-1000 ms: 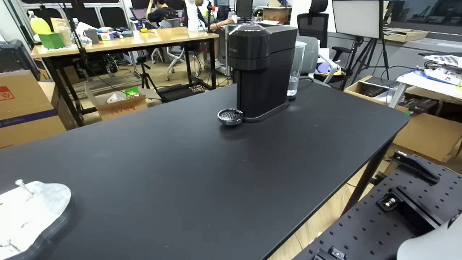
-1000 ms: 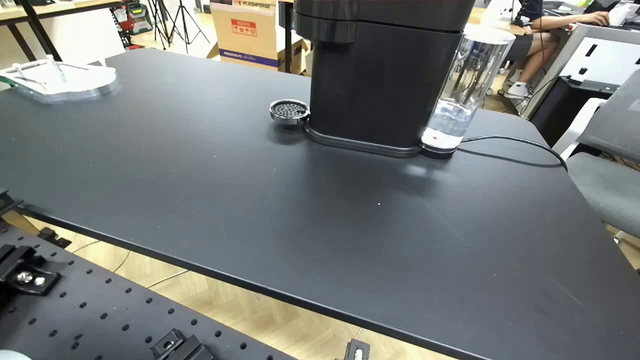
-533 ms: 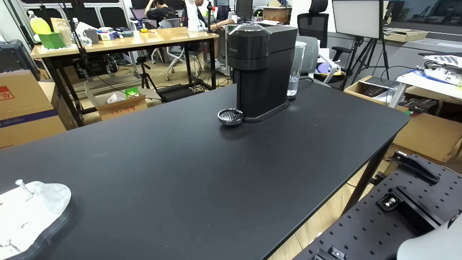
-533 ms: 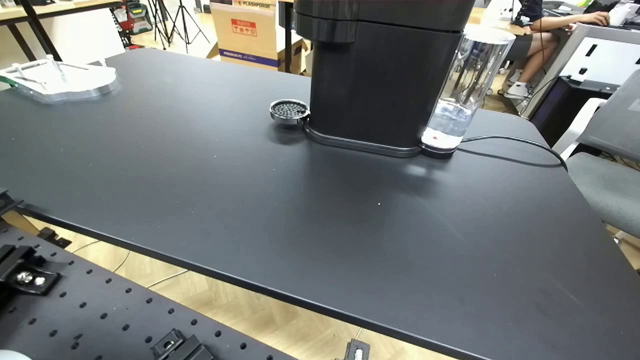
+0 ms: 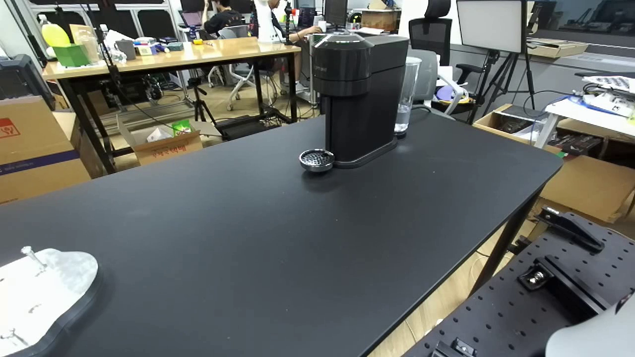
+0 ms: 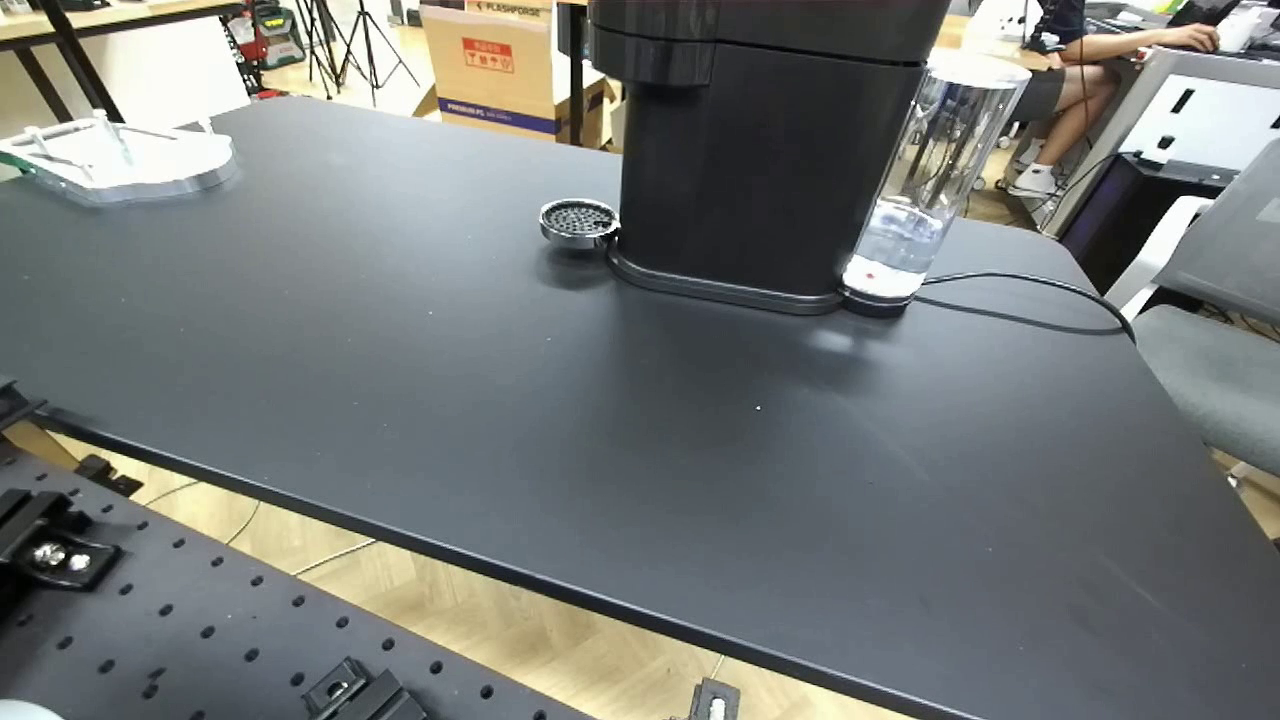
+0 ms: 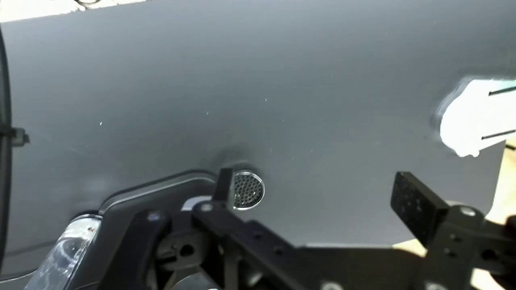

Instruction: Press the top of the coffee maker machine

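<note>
The black coffee maker (image 5: 342, 64) stands upright on the black table, and its glossy domed top (image 5: 340, 39) shows in an exterior view. It also shows in an exterior view (image 6: 750, 160), where the frame cuts off its top. Its round metal drip tray (image 5: 316, 160) sits at its foot. In the wrist view the coffee maker (image 7: 133, 205) lies at the lower left, partly hidden by my gripper. My gripper (image 7: 315, 177) is open, with nothing between its fingers. The left finger overlaps the drip tray (image 7: 248, 190) in that view. The gripper is out of both exterior views.
A clear water tank (image 6: 915, 200) stands against the coffee maker's back, with a black cable (image 6: 1040, 290) running from there. A white cloud-shaped board with pegs (image 5: 59, 277) lies at the table's far end. A perforated black mounting plate (image 5: 496, 307) stands beside the table edge.
Nothing on the table has moved in the exterior views. A seated person in the background has shifted slightly.
</note>
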